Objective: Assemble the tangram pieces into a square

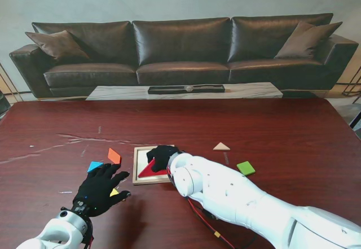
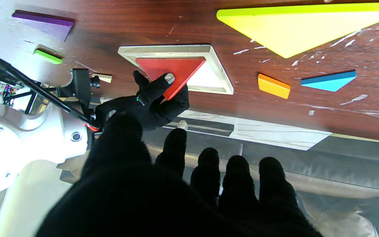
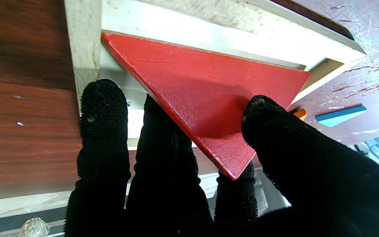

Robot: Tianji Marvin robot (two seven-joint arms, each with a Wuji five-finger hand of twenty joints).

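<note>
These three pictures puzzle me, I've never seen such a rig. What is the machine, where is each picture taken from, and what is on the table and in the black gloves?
It is a two-armed robot with black-gloved, five-fingered hands. The wide picture looks down from its stand; the other two come from wrist cameras and appear upside down. The right robot hand holds a red triangle, a tangram piece, tilted into a shallow wooden tray. The left robot hand is open and holds nothing, spread above a yellow triangle. Loose on the dark wooden table lie an orange piece, a blue triangle, a green square and a beige triangle. The left wrist camera also shows a purple piece.
</note>
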